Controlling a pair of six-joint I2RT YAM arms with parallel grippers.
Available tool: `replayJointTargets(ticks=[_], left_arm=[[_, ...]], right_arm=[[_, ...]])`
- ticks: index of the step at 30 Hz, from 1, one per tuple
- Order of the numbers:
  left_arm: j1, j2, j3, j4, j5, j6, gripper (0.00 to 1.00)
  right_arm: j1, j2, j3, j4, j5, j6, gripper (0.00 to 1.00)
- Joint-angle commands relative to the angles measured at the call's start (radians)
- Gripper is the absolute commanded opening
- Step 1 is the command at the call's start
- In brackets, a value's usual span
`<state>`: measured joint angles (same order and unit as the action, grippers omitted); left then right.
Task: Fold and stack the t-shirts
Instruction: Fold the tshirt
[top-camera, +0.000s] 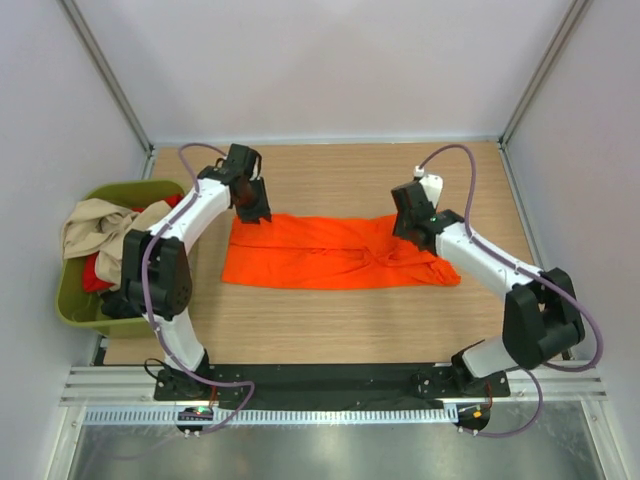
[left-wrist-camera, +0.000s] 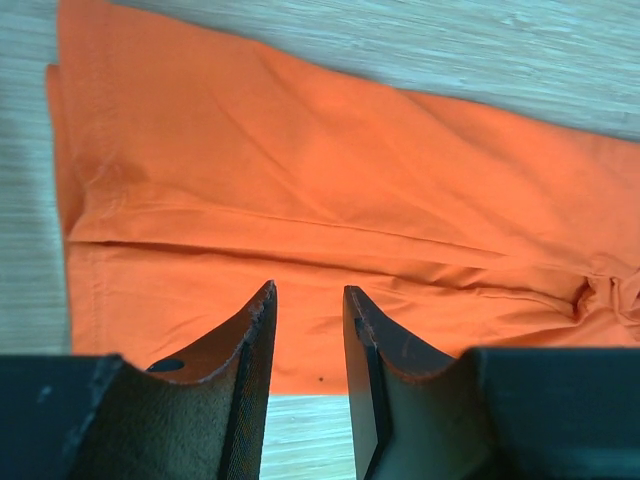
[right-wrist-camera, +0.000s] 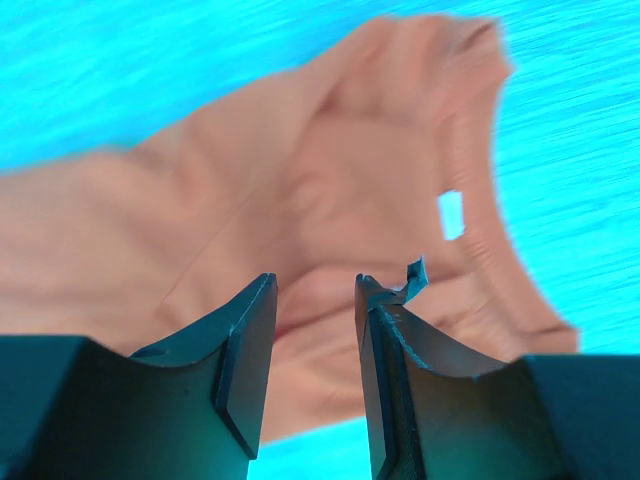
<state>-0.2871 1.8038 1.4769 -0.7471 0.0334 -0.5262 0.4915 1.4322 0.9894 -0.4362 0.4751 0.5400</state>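
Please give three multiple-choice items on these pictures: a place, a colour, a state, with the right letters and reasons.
1. Where is the green tub? A. table's left side B. far right corner C. between the arm bases
2. The shirt on the table is: A. black B. orange C. white
3. The left claw is: A. shut on cloth B. open over the shirt C. in the tub
1 A: it stands at the left edge. 2 B: bright orange cloth. 3 B: jaws parted, nothing between.

No legible text on anything visible
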Motion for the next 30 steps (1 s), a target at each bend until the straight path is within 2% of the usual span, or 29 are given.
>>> replayJointTargets(ticks=[1,4,8,14,18,21,25,28,30], left_arm=[[-0.003,0.025,0.017,0.066,0.066,-0.005,0.34],[-0.003,0.055,0.045,0.051,0.068,0.0,0.34],[-0.029,0.032,0.002,0.121,0.236,-0.004,0.34],[-0.226,0.005,-0.032,0.279,0.278,-0.037,0.36],[-0.403,0.032,-0.014,0.385,0.208,-0.135,0.36],[-0.487,0.095,0.038,0.426,0.168,-0.216,0.37],[-0.55,0.184,0.112,0.437,0.083,-0.256,0.37],[-0.572,0.248,0.155,0.437,0.074,-0.274,0.37],[-0.584,0.276,0.169,0.437,0.045,-0.274,0.38]], right_arm=[[-0.123,0.074,0.075,-0.065,-0.058,-0.063,0.44],[-0.177,0.135,0.144,-0.142,-0.102,-0.089,0.45],[-0.274,0.18,0.164,-0.197,-0.164,-0.068,0.44],[-0.353,0.174,0.12,-0.184,-0.234,-0.066,0.45],[-0.366,0.206,0.088,-0.133,-0.302,-0.06,0.45],[-0.376,0.218,0.055,-0.101,-0.32,-0.058,0.45],[-0.378,0.191,0.012,-0.072,-0.339,-0.058,0.41],[-0.38,0.146,-0.027,-0.071,-0.331,-0.043,0.29],[-0.38,0.085,-0.058,-0.079,-0.323,-0.026,0.28]])
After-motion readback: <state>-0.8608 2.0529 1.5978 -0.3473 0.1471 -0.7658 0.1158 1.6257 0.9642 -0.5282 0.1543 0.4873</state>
